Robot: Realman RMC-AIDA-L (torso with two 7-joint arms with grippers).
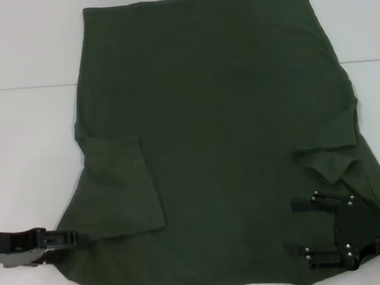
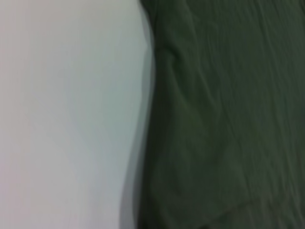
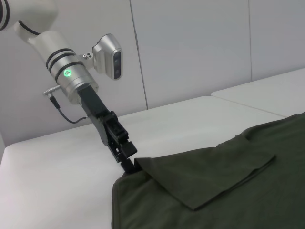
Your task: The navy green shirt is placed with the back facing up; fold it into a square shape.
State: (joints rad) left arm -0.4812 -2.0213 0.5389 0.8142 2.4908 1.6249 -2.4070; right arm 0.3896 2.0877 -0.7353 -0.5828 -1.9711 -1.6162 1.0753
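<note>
The navy green shirt (image 1: 215, 128) lies flat on the white table (image 1: 26, 128), plain side up, hem at the far end and neckline at the near edge. Both sleeves are folded inward: the left sleeve (image 1: 121, 186) and the right sleeve (image 1: 331, 152). My left gripper (image 1: 84, 239) sits at the shirt's near left edge, open just above the cloth; the right wrist view shows the left gripper (image 3: 128, 164) at that corner. My right gripper (image 1: 296, 226) hovers open over the near right shoulder, its fingers (image 1: 308, 204) pointing inward with nothing between them.
A seam (image 1: 23, 87) runs across the table surface behind the shirt's middle. Bare table lies to the left (image 2: 71, 119) of the shirt and at the far right (image 1: 364, 19). A white wall (image 3: 190, 43) stands behind the left arm.
</note>
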